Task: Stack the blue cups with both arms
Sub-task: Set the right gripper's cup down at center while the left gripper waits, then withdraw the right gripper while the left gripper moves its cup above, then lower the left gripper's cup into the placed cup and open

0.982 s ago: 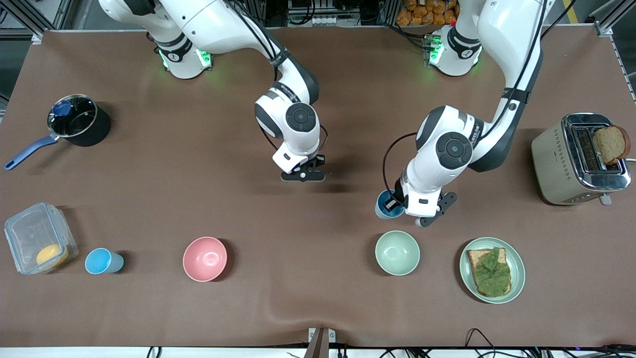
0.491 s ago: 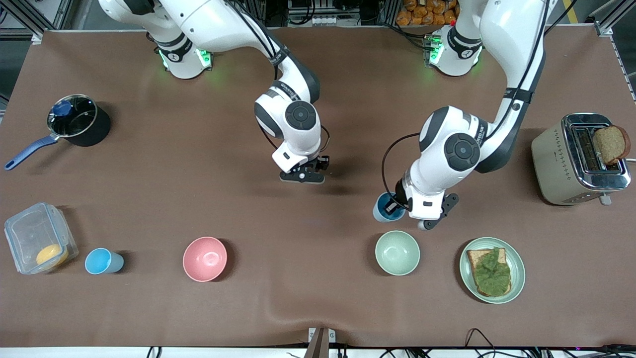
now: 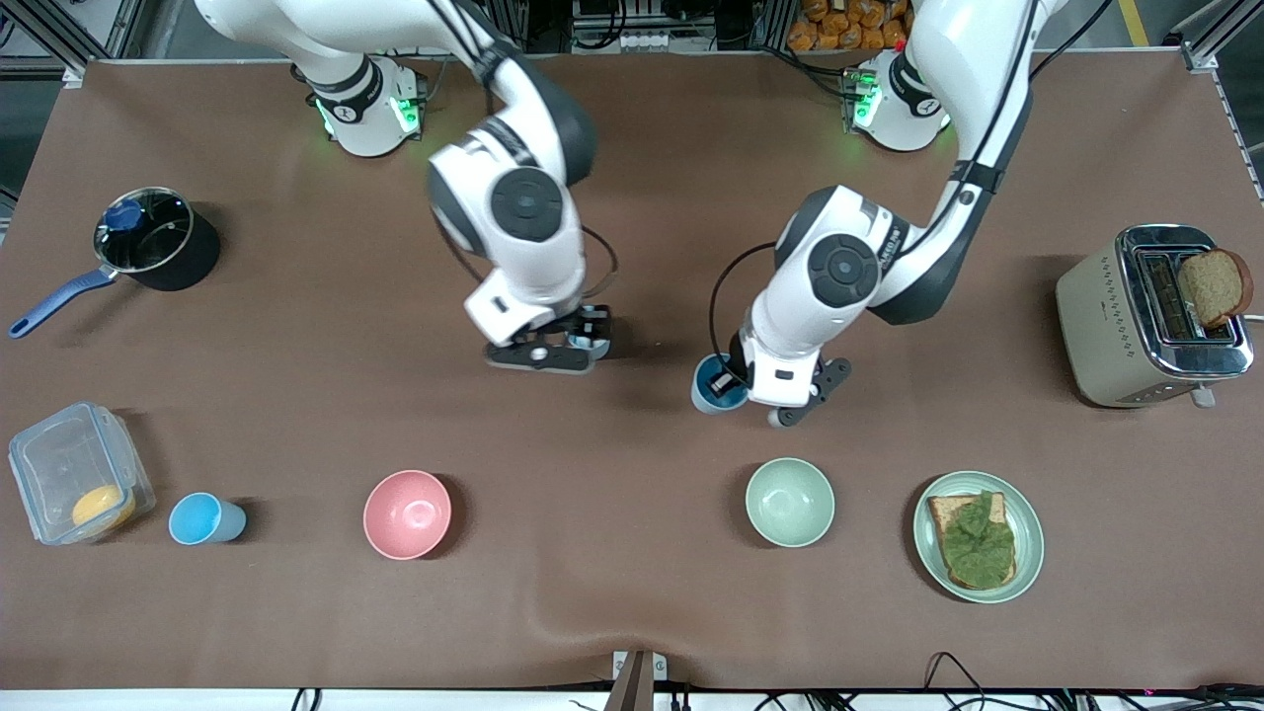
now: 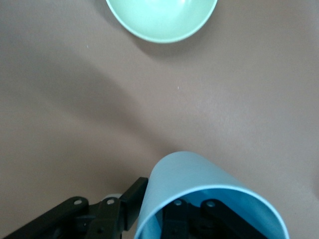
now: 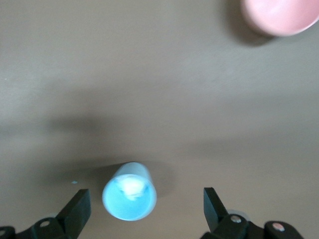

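Observation:
My left gripper (image 3: pixel 739 383) is shut on the wall of the paler blue cup (image 3: pixel 709 391), over the table's middle near the pale green bowl (image 3: pixel 790 502). In the left wrist view one finger (image 4: pixel 133 193) is outside the cup (image 4: pixel 199 179) and the other is inside it. The brighter blue cup (image 3: pixel 204 519) stands upright beside the plastic box (image 3: pixel 39 464), toward the right arm's end. My right gripper (image 3: pixel 549 352) is open and empty over a third blue cup. The right wrist view shows this third cup (image 5: pixel 129 191) far below, between its spread fingers (image 5: pixel 77 209).
A pink bowl (image 3: pixel 407 513) stands between the bright blue cup and the green bowl, and also shows in the right wrist view (image 5: pixel 281 15). A plate (image 3: pixel 1027 513) with toast, a toaster (image 3: pixel 1106 316) and a dark pot (image 3: pixel 158 242) stand toward the table's ends.
Both arms have moved toward the right arm's end of the table. The left gripper carried the paler cup with it. The right gripper has risen.

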### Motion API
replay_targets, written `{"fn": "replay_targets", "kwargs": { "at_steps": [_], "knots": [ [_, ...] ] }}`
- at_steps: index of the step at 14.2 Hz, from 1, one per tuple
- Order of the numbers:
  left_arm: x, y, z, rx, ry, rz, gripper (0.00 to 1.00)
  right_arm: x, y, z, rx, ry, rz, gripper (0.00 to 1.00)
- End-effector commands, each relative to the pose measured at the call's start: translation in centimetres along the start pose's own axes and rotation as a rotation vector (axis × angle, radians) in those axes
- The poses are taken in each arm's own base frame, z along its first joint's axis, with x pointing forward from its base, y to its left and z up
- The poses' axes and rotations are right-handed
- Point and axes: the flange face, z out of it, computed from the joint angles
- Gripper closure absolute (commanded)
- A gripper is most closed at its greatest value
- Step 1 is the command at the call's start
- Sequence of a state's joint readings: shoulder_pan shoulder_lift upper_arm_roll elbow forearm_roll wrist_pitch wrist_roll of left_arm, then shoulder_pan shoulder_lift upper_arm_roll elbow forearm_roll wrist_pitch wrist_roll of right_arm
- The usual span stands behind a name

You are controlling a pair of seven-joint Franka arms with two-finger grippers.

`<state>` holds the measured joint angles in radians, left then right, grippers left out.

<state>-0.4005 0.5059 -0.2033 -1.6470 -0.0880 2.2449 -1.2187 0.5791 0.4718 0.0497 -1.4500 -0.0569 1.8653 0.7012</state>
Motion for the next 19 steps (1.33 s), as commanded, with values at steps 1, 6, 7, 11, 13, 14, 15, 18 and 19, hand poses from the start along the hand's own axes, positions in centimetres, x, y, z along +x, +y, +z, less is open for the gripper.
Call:
{"fn": "replay_targets", "kwargs": {
  "at_steps": [1, 6, 7, 11, 13, 14, 15, 18, 19],
  "knots": [
    [-4.3, 2.3, 1.8, 0.013, -0.021, 0.008, 1.0, 2.5, 5.7, -2.9, 0.01, -0.028, -0.066, 0.0],
    [-10.0, 5.5, 2.8, -0.016, -0.027, 0.048, 1.0, 6.4, 18.5, -7.4, 0.092, -0.077, -0.148, 0.0],
    [-11.3, 5.8, 2.9, -0.017, -0.027, 0.054, 1.0, 6.4, 20.5, -8.7, 0.094, -0.07, -0.166, 0.0],
    [-14.4, 6.1, 4.5, -0.004, -0.018, 0.116, 1.0, 5.7, 28.7, -12.2, 0.089, -0.106, -0.2, 0.0],
    [-16.4, 6.3, 5.6, 0.007, -0.016, 0.147, 1.0, 5.5, 34.5, -12.9, 0.097, -0.129, -0.212, 0.0],
    [-16.4, 6.2, 5.8, 0.011, -0.012, 0.151, 1.0, 5.4, 36.4, -13.3, 0.104, -0.128, -0.223, 0.0],
    [-16.5, 6.1, 6.4, 0.019, -0.009, 0.157, 1.0, 5.5, 38.4, -13.3, 0.107, -0.126, -0.227, 0.0],
    [-18.5, 6.0, 7.4, 0.033, -0.009, 0.189, 1.0, 5.2, 41.9, -12.7, 0.111, -0.118, -0.246, 0.0],
    [-18.5, 5.9, 7.7, 0.038, -0.005, 0.196, 1.0, 4.0, 42.3, -12.3, 0.106, -0.101, -0.249, 0.0]
  ]
}}
